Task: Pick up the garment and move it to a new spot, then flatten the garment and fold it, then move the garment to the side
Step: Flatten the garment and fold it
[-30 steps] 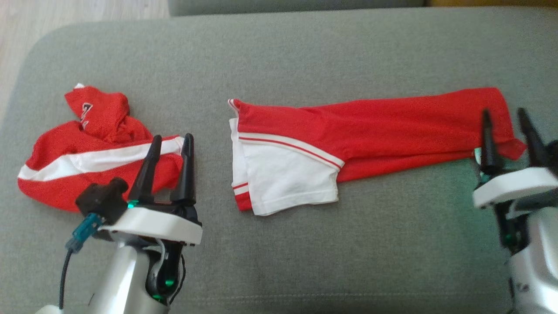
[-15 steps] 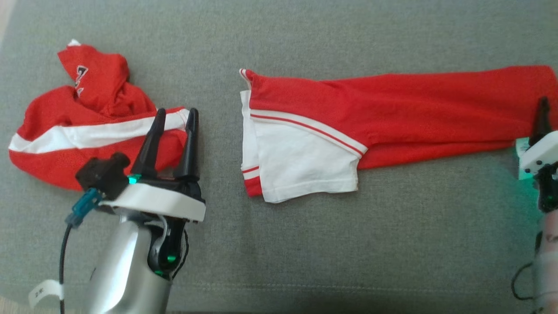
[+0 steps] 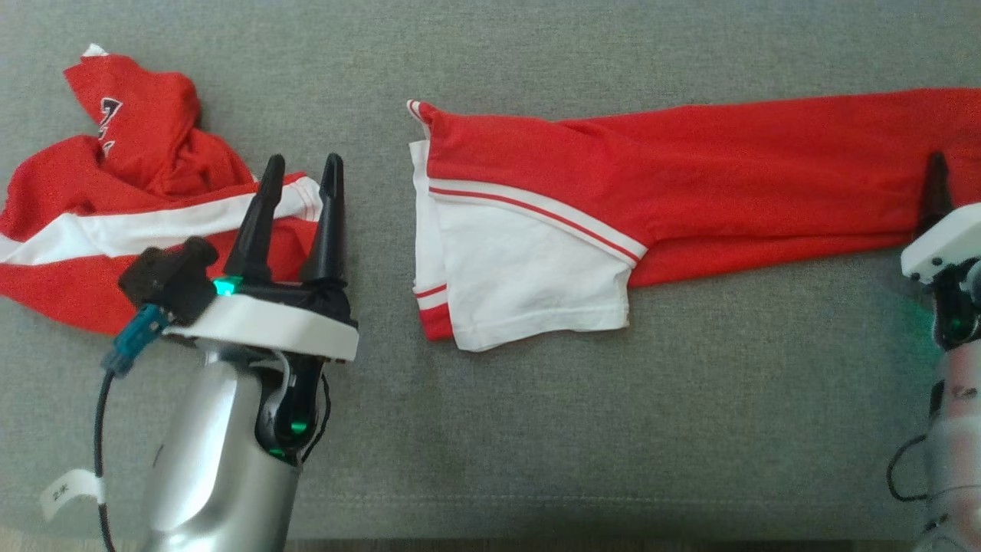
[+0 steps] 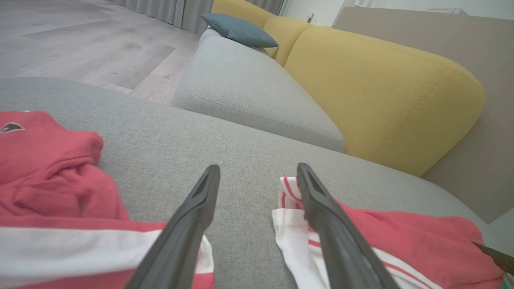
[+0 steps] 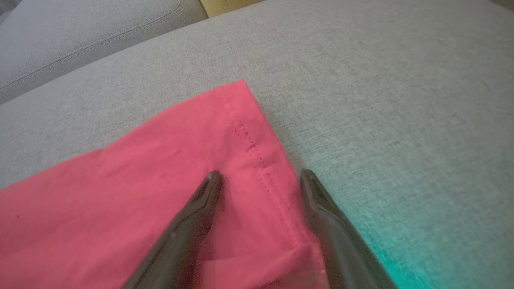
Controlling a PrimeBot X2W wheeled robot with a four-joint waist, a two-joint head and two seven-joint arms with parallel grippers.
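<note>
Jaws apart, both pairs: right astride garment (image 5: 140, 168) hem, left beside its white end.

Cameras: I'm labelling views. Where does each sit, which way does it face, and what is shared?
Head view: on the head, facing down at the grey cushion; the open left gripper and right forearm show.
Left wrist view: on the left wrist, facing along its fingers toward a yellow sofa back.
Right wrist view: on the right wrist, facing down; the right gripper straddles the hem of the laid-out garment.
Shared: head and left wrist views both show the crumpled garment.
</note>
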